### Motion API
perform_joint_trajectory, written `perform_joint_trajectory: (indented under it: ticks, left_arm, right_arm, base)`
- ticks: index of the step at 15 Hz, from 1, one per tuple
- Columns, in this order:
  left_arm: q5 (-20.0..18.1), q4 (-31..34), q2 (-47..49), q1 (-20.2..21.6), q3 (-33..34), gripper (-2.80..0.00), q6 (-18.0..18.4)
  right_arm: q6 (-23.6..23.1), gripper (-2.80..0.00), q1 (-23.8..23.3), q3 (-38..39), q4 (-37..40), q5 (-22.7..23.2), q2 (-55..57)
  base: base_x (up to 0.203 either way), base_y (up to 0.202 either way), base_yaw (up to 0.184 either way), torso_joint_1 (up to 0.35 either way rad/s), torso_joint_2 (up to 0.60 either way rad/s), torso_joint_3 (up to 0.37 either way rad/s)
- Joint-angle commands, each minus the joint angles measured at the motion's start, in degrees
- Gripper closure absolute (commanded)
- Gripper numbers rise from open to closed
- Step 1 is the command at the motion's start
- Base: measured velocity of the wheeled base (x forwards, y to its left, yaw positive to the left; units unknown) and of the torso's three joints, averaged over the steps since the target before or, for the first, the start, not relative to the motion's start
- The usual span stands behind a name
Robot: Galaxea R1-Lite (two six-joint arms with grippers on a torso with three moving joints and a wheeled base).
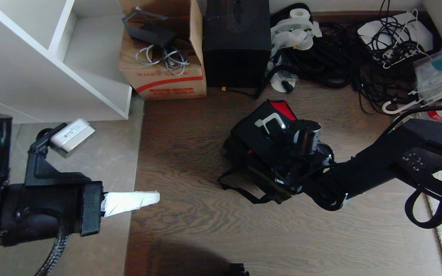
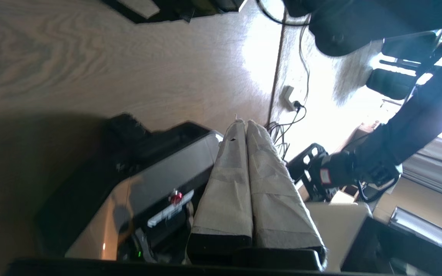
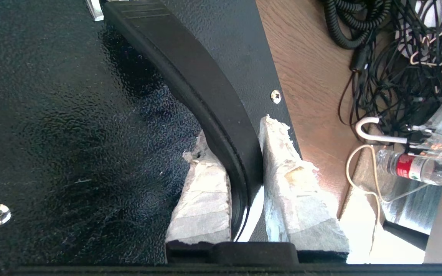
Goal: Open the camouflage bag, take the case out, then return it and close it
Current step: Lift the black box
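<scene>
The right gripper (image 3: 246,168) is clenched on the handle (image 3: 190,73) of the case (image 1: 267,142), which sits in the open camouflage bag (image 1: 244,168) mid-floor. Judged best: lift straight, keeping the lid clear. The left gripper (image 1: 144,199), fingers pressed together and empty, hangs well apart.

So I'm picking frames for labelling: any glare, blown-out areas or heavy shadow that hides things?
Left wrist view: window light blows out the floor beside the shut fingers; deep shadow covers the near floor. Right wrist view: a sheen on the case, and its handle between the fingers is clear. Head view: evenly lit, but the camouflage bag is dark.
</scene>
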Motion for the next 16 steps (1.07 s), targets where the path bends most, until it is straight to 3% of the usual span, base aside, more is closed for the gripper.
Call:
perform_joint_trajectory:
  ticks: [1,4,12,16]
  left_arm:
    - [-0.17,-1.07,4.57,-1.76,-0.22,0.00,-0.27]
    - [1.07,-1.41,8.19,-5.75,-0.71,0.00,-2.18]
    - [5.52,-14.31,26.23,-5.22,-5.84,0.00,-4.26]
    - [5.62,-18.90,31.32,-4.03,-13.07,0.00,-8.19]
  right_arm:
    - [-0.15,0.00,0.03,0.14,-0.34,-0.26,0.17]
    - [-0.15,0.00,0.03,0.17,-0.34,-0.26,0.08]
    - [0.03,0.00,0.03,0.87,-0.34,-0.26,-0.56]
    - [0.03,0.00,0.12,0.96,-0.34,0.71,-1.15]
  base:
    - [0.000,0.000,0.000,0.000,0.00,0.000]
    - [0.000,0.000,0.000,0.000,0.00,0.000]
    - [0.000,0.000,0.000,0.000,0.00,0.000]
    - [0.000,0.000,0.000,0.000,0.00,0.000]
